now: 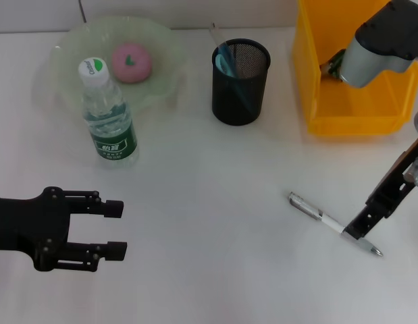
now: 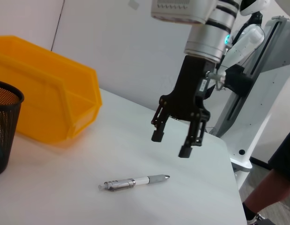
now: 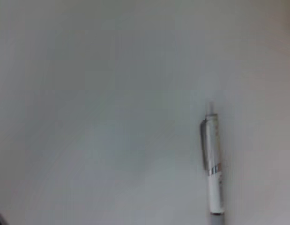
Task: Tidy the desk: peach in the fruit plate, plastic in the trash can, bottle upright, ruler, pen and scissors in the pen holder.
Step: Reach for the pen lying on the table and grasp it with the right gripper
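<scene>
A silver and white pen (image 1: 320, 214) (image 2: 134, 181) (image 3: 213, 171) lies flat on the white table at the right. My right gripper (image 1: 357, 228) (image 2: 170, 144) hangs open just above its tip end, touching nothing. At the near left, my left gripper (image 1: 119, 230) rests open and empty. The pink peach (image 1: 132, 62) sits in the green fruit plate (image 1: 161, 40). The bottle (image 1: 109, 116) stands upright in front of the plate. In the black mesh pen holder (image 1: 240, 91) stand blue items (image 1: 227, 59) that I cannot tell apart. The plastic is not clearly visible.
A yellow bin (image 1: 357, 115) (image 2: 51, 108) stands at the back right, its inside partly hidden by my right arm (image 1: 381, 47). The table's right edge (image 2: 231, 168) lies close past the pen.
</scene>
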### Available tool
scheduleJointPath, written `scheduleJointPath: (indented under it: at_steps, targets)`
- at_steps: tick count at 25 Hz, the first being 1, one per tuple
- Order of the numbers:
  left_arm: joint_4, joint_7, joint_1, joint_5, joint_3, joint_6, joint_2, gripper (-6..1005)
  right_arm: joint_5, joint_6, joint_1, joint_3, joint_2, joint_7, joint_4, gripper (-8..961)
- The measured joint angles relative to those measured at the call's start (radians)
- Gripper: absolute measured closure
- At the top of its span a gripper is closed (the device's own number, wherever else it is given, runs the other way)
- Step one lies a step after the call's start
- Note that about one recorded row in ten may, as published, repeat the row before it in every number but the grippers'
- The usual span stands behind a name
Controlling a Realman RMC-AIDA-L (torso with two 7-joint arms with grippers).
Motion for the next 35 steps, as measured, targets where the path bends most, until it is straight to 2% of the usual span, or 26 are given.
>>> scheduleJointPath:
  at_steps: [6,15,34,35]
  targets:
    - [0.000,0.001,-0.001,0.001,0.000,-0.002,-0.001,273,-0.010,0.154,-0.052,-0.019,0.003,0.002,0.021,203]
    - [0.000,-0.001,-0.001,0.001,0.000,-0.016,-0.001,273,-0.006,0.306,-0.089,-0.183,0.004,0.018,0.049,211]
    - [0.000,-0.009,0.008,0.001,-0.009,-0.018,0.001,273,-0.009,0.452,-0.108,-0.369,0.004,0.118,0.079,229]
    - [0.000,-0.009,0.008,0.001,-0.009,-0.018,0.001,273,-0.010,0.455,-0.108,-0.374,0.004,0.123,0.079,258]
